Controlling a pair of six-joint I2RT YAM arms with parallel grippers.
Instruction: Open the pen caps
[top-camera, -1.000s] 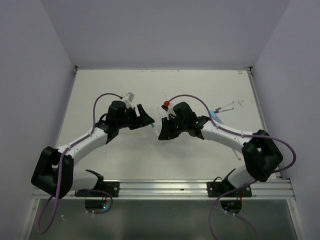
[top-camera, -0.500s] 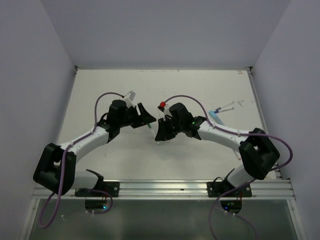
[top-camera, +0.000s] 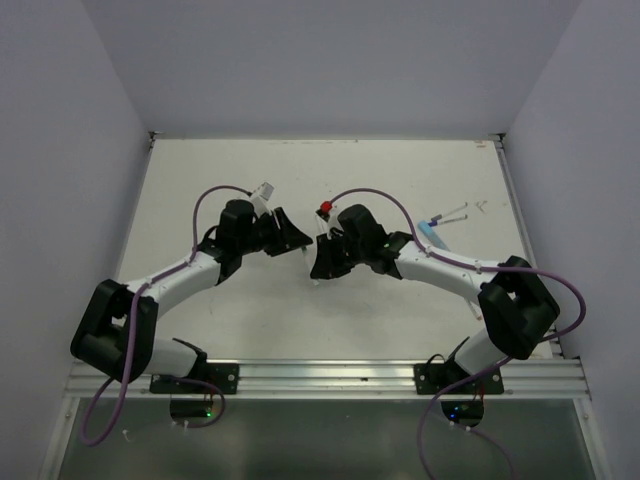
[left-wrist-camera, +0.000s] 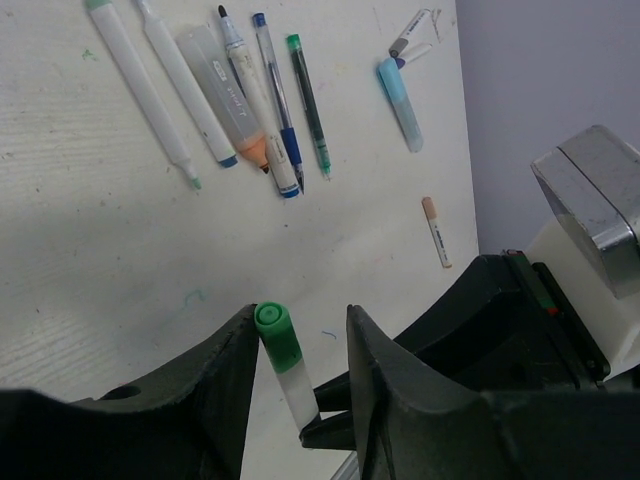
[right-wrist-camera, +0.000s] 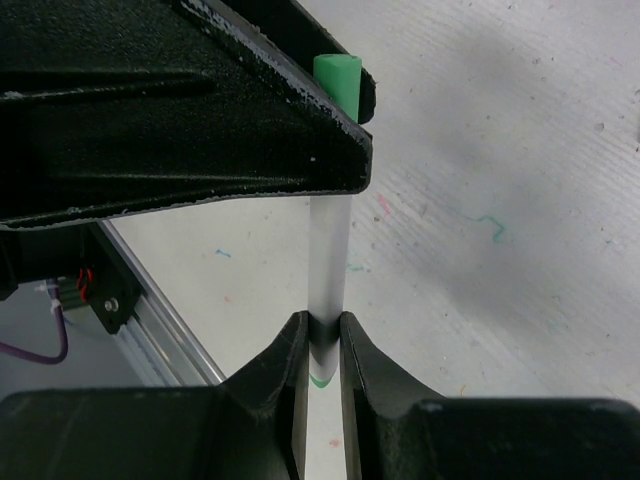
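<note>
My right gripper (right-wrist-camera: 322, 325) is shut on the lower barrel of a white pen (right-wrist-camera: 328, 260) and holds it up off the table. The pen's green cap (left-wrist-camera: 272, 335) sticks up between the fingers of my left gripper (left-wrist-camera: 300, 318). The left finger touches the cap, while a clear gap separates it from the right finger, so these jaws are open around it. In the top view the left gripper (top-camera: 295, 240) and right gripper (top-camera: 318, 262) meet tip to tip mid-table. In the right wrist view the cap (right-wrist-camera: 338, 85) is partly hidden behind the left gripper's fingers (right-wrist-camera: 200, 100).
Several pens lie side by side on the table: three white markers (left-wrist-camera: 140, 85), an orange-ended one (left-wrist-camera: 245, 110), a blue pen (left-wrist-camera: 275, 100) and a green pen (left-wrist-camera: 308, 105). A light-blue marker (left-wrist-camera: 402, 100) and a small white marker with a pinkish cap (left-wrist-camera: 436, 232) lie nearer the right wall. A metal rail (top-camera: 330, 378) runs along the front edge.
The left gripper's jaws have narrowed around the green cap. The right gripper has shifted slightly left with the pen, bringing the two grippers closer together.
</note>
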